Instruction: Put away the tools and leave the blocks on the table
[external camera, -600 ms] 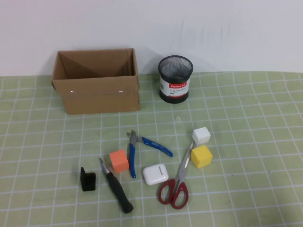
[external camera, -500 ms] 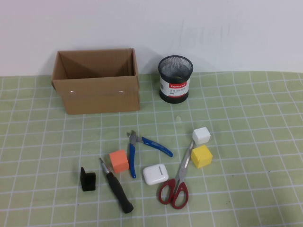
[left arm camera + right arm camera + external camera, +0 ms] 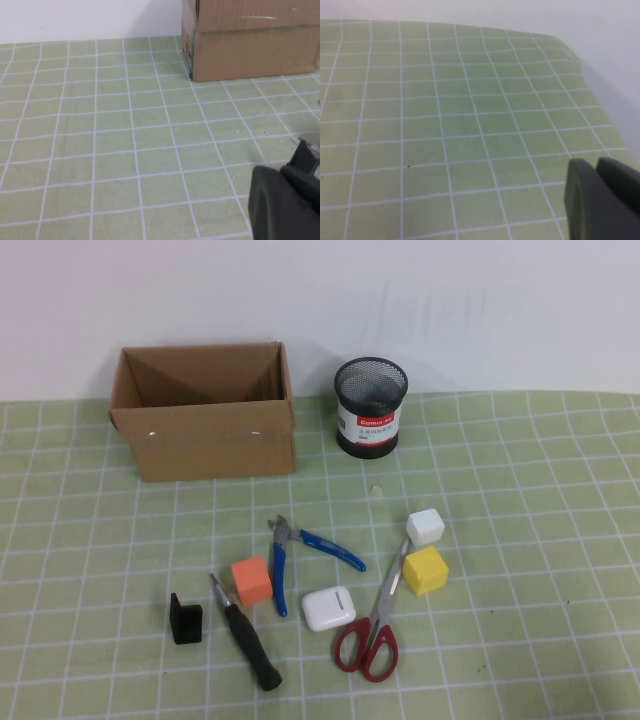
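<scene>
In the high view the black-handled screwdriver, the blue-handled pliers and the red-handled scissors lie on the green grid mat. The orange cube sits between the screwdriver and the pliers. The white cube and the yellow cube sit by the scissor blades. Neither arm shows in the high view. My left gripper is shut and empty over bare mat near the cardboard box. My right gripper is shut and empty over bare mat.
An open cardboard box stands at the back left and a black mesh pen cup beside it. A white rounded case lies between pliers and scissors. A small black L-shaped bracket stands left of the screwdriver.
</scene>
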### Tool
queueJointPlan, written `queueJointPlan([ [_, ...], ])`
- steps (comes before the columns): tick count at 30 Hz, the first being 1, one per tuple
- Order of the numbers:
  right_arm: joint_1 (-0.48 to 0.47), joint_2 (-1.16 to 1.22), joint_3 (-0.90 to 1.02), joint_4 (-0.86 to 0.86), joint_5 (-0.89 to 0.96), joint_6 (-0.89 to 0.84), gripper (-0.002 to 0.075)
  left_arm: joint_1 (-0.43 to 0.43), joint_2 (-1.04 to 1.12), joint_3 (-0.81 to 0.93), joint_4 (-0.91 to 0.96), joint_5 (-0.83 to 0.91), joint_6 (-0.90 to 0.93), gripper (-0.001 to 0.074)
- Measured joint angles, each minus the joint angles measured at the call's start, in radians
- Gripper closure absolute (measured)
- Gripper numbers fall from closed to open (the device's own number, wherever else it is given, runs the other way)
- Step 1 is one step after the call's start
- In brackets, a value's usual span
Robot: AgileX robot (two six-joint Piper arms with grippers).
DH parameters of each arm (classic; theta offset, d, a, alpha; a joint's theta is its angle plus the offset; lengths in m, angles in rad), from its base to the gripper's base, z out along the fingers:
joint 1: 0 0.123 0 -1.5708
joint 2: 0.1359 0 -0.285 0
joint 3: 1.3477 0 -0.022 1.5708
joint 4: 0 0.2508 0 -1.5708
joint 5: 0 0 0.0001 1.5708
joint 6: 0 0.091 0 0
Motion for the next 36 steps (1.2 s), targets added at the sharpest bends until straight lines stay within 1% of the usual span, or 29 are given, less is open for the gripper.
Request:
queueJointPlan([
  [13,0.000,0.000,0.000,0.000,0.000,0.000,0.0736,0.000,0.000,0.000,0.014,-0.004,-0.015,0.0738],
  [16,0.000,0.000,0.000,0.000,0.000,0.000,0.0736,0.000,0.000,0.000,-0.005,-0.020,-0.090,0.0738],
  [24,0.000,0.000,0.000,0.000,0.000,0.000,0.0736,0.000,0.000,0.000,-0.127,-0.152,-0.425,0.0738],
  [30,0.000,0.000,0.000,0.000,0.000,0.000,0.0736,0.000,0.000,0.000,-0.153,-0.232,-0.552,0.0738],
  [32,0.000,0.000,0.000,0.000,0.000,0.000,0.0736,0.000,0.000,0.000,-0.164,-0.220,-0.624,0.0738],
  [33,0.000,0.000,0.000,0.000,0.000,0.000,0.0736,0.000,0.000,-0.007,-0.168,-0.184,-0.661,0.0738],
  [36,0.000,0.000,0.000,0.000,0.000,0.000,0.0736,0.000,0.057,-0.097,-0.170,-0.004,-0.703,0.0738],
])
